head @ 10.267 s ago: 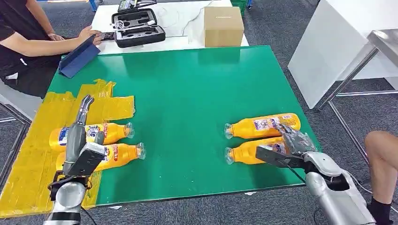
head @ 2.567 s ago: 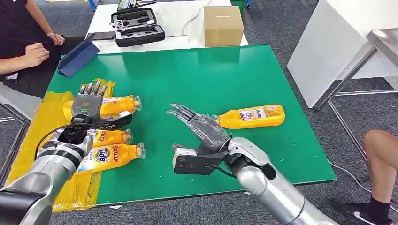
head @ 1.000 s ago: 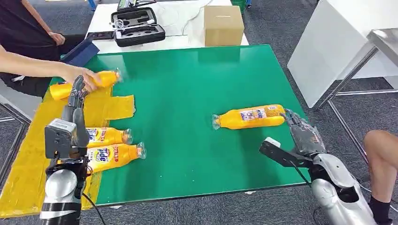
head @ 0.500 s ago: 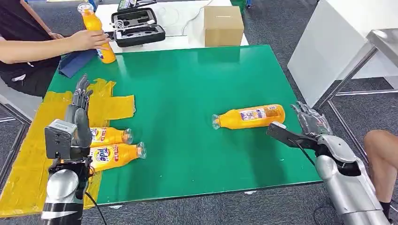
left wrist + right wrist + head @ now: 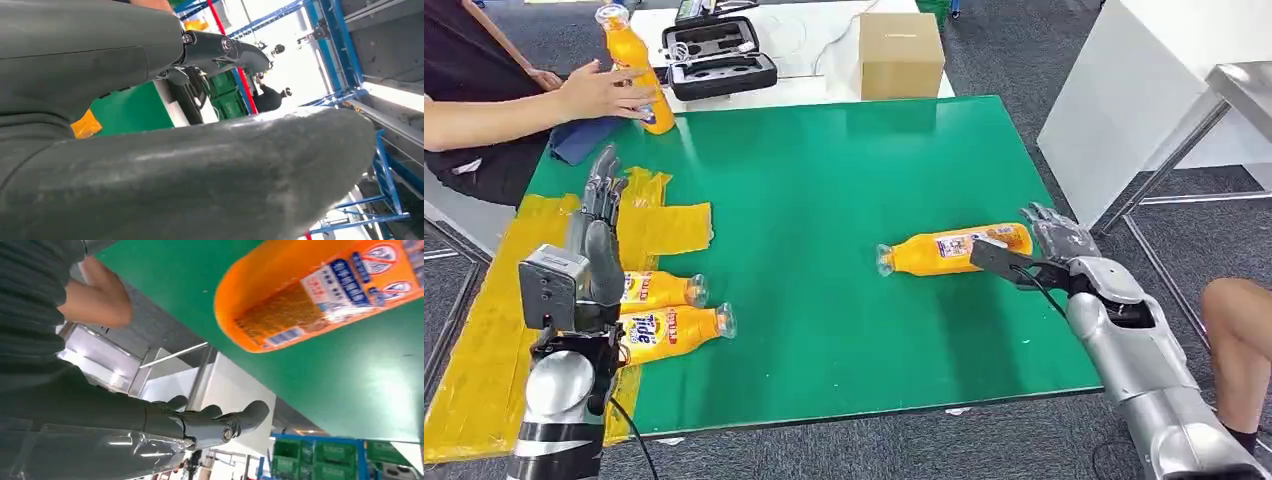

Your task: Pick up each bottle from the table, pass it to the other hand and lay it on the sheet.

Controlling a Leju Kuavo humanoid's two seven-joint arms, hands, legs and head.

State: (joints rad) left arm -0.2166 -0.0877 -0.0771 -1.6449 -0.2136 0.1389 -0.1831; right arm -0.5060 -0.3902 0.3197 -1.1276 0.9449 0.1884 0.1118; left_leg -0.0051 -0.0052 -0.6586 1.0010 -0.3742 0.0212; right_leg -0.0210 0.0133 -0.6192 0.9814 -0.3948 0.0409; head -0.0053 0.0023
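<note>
Orange bottle (image 5: pixel 954 249) flat, lengthwise left-right, cap leftward; right hand (image 5: pixel 1052 238) fingers apart beside its base.

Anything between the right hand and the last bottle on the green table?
Nothing visible. The right hand is open at the base end of the lying bottle, with only bare green table around it.

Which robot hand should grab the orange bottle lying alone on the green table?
Probably the right hand: it hovers open just beside the base of the lone orange plastic bottle. The left hand is raised over the yellow sheet, far across the green table.
</note>
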